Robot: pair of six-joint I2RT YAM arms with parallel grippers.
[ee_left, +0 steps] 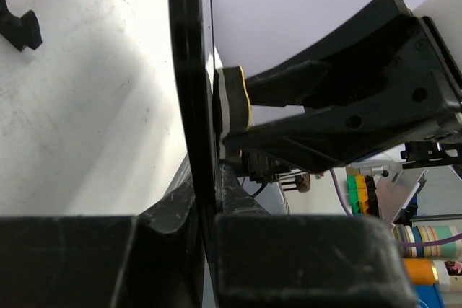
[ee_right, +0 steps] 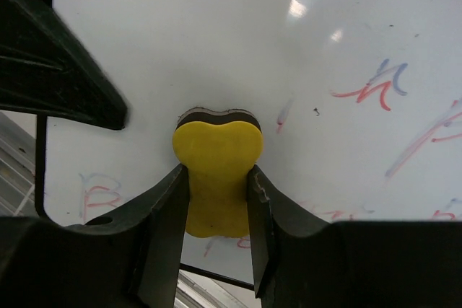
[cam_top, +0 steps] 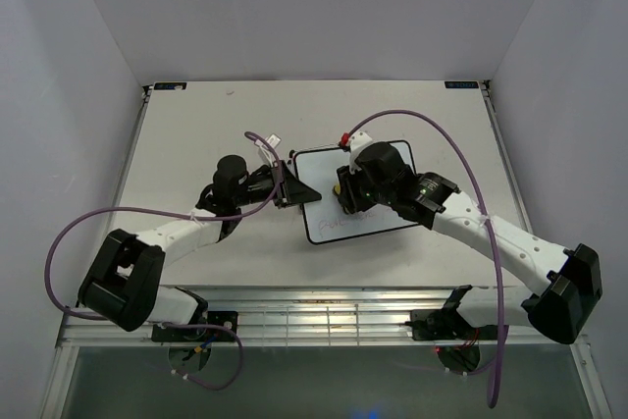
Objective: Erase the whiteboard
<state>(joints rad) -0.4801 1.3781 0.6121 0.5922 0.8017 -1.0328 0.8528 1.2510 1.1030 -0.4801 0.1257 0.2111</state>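
Directly beneath the right claw (ee_right: 216,178), its yellow eraser (ee_right: 216,142) touches the whiteboard (ee_right: 216,34).

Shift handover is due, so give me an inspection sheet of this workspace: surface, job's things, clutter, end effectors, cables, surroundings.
Surface: white table, with the board near its middle.
Job's things: whiteboard with faint red and blue writing not yet wiped; yellow eraser against its face.
Clutter: nothing seen.
End effectors: left end effector shut on the whiteboard's edge on the left arm's side; right end effector shut on the eraser.
Cables: left purple cable and right purple cable loop off their arms; no snag visible.
Surroundings: plain grey walls on three sides; metal rail at the near edge.
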